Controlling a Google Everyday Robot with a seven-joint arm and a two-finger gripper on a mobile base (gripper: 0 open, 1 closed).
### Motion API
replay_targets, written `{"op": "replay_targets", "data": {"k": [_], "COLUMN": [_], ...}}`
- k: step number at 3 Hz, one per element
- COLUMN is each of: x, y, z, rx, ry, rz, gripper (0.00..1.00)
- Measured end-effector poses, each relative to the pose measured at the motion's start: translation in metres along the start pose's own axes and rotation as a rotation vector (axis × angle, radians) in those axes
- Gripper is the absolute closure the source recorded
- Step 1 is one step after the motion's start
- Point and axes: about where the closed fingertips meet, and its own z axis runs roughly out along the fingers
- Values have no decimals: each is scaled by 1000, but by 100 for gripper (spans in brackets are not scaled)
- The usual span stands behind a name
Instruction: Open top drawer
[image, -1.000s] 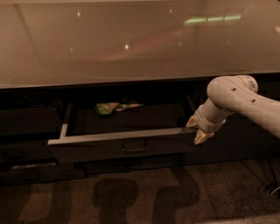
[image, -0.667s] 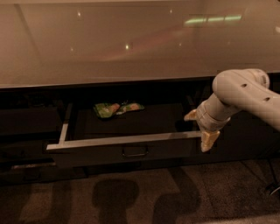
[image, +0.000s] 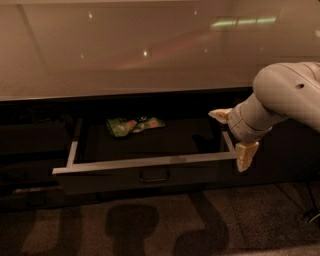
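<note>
The top drawer (image: 110, 181) stands pulled out from under the glossy counter, showing pale side rails, a dark floor and a small loop handle (image: 154, 175) centred on its dark front. A green snack packet (image: 134, 125) lies at the back of its floor. My gripper (image: 233, 136) hovers at the drawer's right front corner, just off the right rail, with its two pale fingers (image: 246, 154) spread wide and nothing between them. The white arm reaches in from the right edge.
A broad shiny countertop (image: 125, 50) overhangs the cabinets. Dark cabinet fronts flank the drawer left and right. Speckled dark floor (image: 150, 225) lies in front, carrying rounded shadows.
The gripper let go at the drawer's right front corner and drew back to the right and up, its fingers spreading apart. The drawer stays pulled out.
</note>
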Motion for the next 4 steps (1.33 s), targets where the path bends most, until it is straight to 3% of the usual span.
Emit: {"op": "replay_targets", "data": {"k": [1,2,4], "x": [0,0,0], "y": [0,0,0], "z": [0,0,0], "rx": [0,0,0], "ry": [0,0,0], "rz": [0,0,0], "gripper": [4,23,69]}}
